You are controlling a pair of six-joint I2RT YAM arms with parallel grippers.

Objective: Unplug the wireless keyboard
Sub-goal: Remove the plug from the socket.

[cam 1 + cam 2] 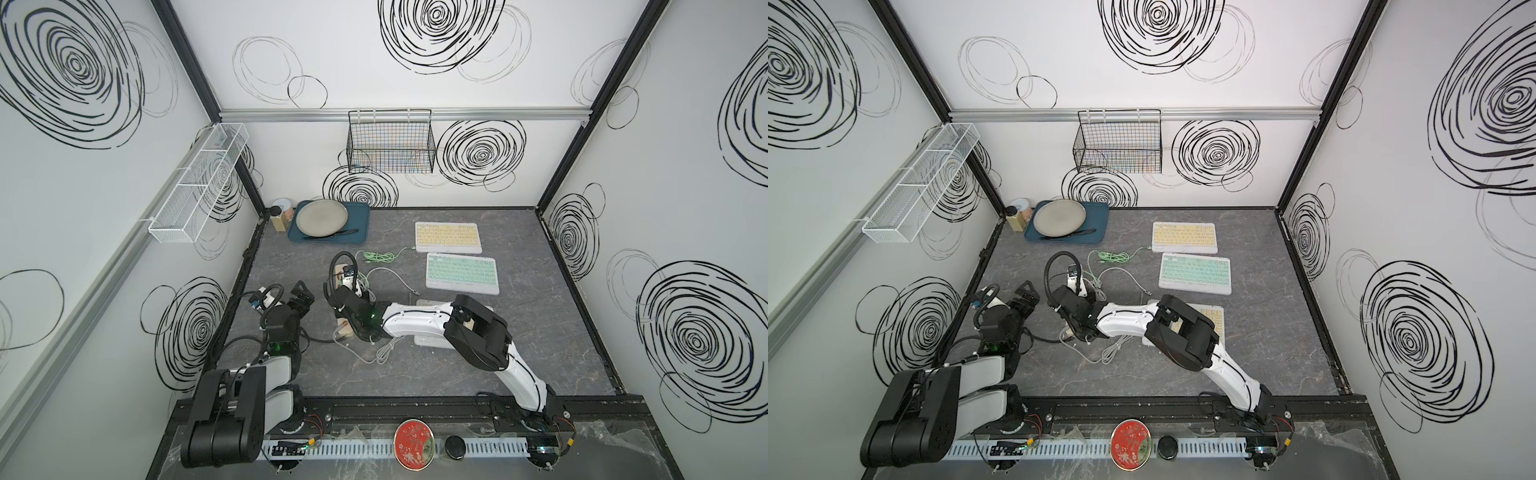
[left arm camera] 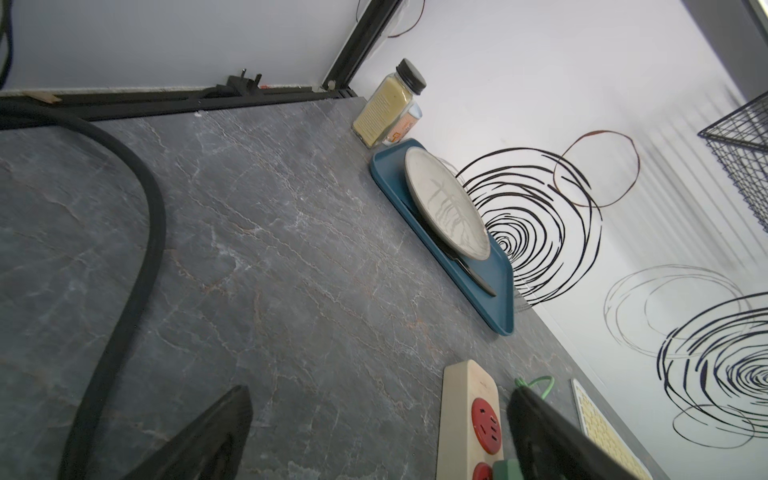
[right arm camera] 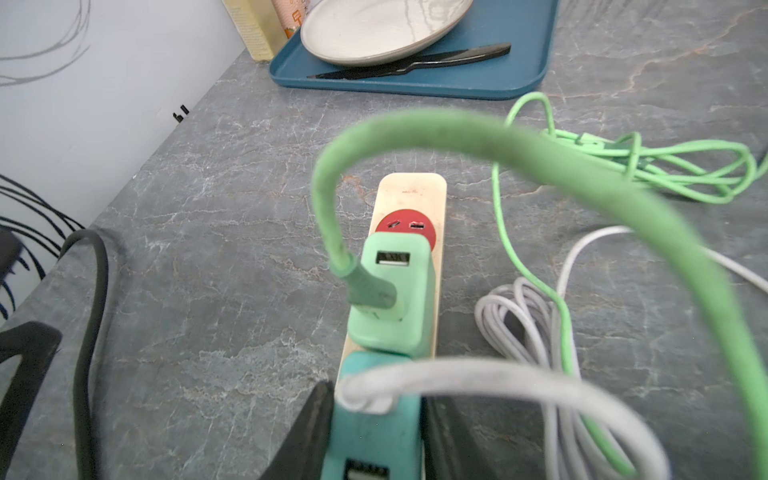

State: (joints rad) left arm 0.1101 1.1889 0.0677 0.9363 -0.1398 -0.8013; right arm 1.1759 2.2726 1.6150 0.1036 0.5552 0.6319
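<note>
One white-cabled teal charger (image 3: 374,436) sits in the right hand (image 3: 376,392)

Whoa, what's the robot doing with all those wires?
Its right hand grips the teal charger, which is plugged into the cream power strip and has a grey cable coming out of it. The charger is not pulled out yet. The left hand hangs open nearby, holding nothing.

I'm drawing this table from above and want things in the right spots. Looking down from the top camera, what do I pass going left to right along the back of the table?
In a top view: spice jar → blue tray → yellow keyboard.
</note>
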